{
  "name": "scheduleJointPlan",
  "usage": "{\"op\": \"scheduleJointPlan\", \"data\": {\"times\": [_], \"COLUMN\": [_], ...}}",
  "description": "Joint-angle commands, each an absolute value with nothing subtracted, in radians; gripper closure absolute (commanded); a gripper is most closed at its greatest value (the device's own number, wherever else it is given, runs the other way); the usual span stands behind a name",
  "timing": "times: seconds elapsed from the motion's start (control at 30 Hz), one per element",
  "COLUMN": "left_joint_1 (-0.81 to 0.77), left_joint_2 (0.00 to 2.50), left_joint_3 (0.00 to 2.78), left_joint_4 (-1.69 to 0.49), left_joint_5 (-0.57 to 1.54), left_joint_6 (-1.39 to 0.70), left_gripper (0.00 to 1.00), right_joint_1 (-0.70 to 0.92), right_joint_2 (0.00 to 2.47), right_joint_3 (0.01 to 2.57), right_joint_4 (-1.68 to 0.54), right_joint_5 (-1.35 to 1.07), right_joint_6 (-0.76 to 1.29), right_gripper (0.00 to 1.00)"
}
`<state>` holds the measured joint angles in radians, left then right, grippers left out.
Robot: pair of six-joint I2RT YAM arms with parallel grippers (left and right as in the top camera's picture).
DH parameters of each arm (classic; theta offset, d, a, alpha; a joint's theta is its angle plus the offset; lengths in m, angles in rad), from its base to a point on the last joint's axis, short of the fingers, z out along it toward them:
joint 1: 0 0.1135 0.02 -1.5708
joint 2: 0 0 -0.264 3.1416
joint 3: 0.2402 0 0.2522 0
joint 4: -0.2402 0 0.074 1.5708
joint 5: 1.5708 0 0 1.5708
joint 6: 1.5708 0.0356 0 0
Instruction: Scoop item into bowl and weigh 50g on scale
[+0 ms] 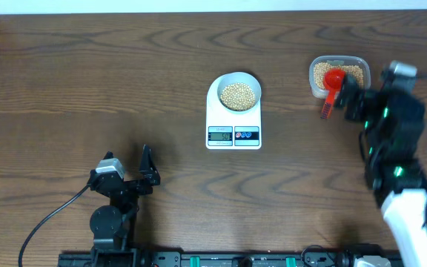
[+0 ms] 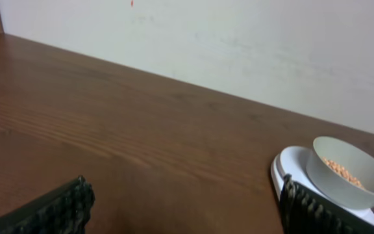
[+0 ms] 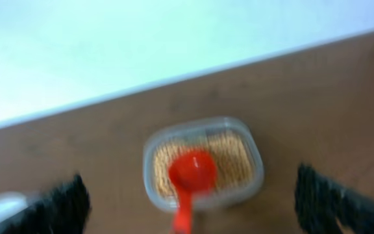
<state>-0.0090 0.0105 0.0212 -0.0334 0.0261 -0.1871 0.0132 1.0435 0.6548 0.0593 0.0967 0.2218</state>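
Seen from overhead, the bowl (image 1: pixel 239 93) sat on the scale (image 1: pixel 215 122) at the centre of the wooden table (image 1: pixel 124 67), with a layer of the beans (image 1: pixel 239 96) inside it; the scale's display faced the lower edge of the frame, its digits too small to read. At upper right a clear plastic tub (image 1: pixel 313 83) held more beans, and a red scoop (image 1: pixel 334 80) lay with its cup on them and its handle over the tub's near rim. The right gripper (image 1: pixel 347 96) was moving well above the table with its fingers spread and nothing between them, while the left gripper (image 1: pixel 149 172) waited at lower left, well apart from the scale, likewise spread wide and empty. From the left wrist camera, the two dark fingers (image 2: pixel 57 211) framed the bottom corners with bare table between them; the bowl (image 2: pixel 362 179) showed at lower right on the scale (image 2: pixel 287 166), tan beans (image 2: pixel 339 172) visible past its rim, and a pale wall (image 2: pixel 239 39) ran behind. The right wrist camera's picture was blurred: the tub (image 3: pixel 258 166) sat at the centre of the frame with beans (image 3: pixel 232 153) filling it, the scoop (image 3: pixel 192 170) lay on them with its handle pointing to the bottom edge, and the fingers (image 3: pixel 333 195) stood far apart at the lower corners, touching neither tub nor scoop.
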Motion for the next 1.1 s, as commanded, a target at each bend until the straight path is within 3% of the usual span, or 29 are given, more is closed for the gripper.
{"op": "scheduleJointPlan", "data": {"times": [0.0,0.13,0.3,0.5,1.07], "left_joint_1": [-0.005,-0.005,-0.005,-0.005,-0.005], "left_joint_2": [0.005,0.005,0.005,0.005,0.005], "left_joint_3": [0.004,0.004,0.004,0.004,0.004], "left_joint_4": [-0.074,-0.073,-0.074,-0.074,-0.074], "left_joint_5": [-0.001,-0.001,-0.001,-0.001,-0.001], "left_joint_6": [-0.189,-0.189,-0.189,-0.189,-0.189], "left_gripper": [0.07,0.07,0.07,0.07,0.07], "right_joint_1": [0.007,0.007,0.007,0.007,0.007], "right_joint_2": [0.931,0.782,0.558,0.328,0.021], "right_joint_3": [0.464,0.236,0.02,0.006,0.006], "right_joint_4": [0.205,0.377,0.428,0.245,-0.06], "right_joint_5": [0.076,0.072,0.072,0.068,0.007], "right_joint_6": [0.193,0.193,0.193,0.086,-0.108], "right_gripper": [0.01,0.01,0.01,0.01,0.01]}}
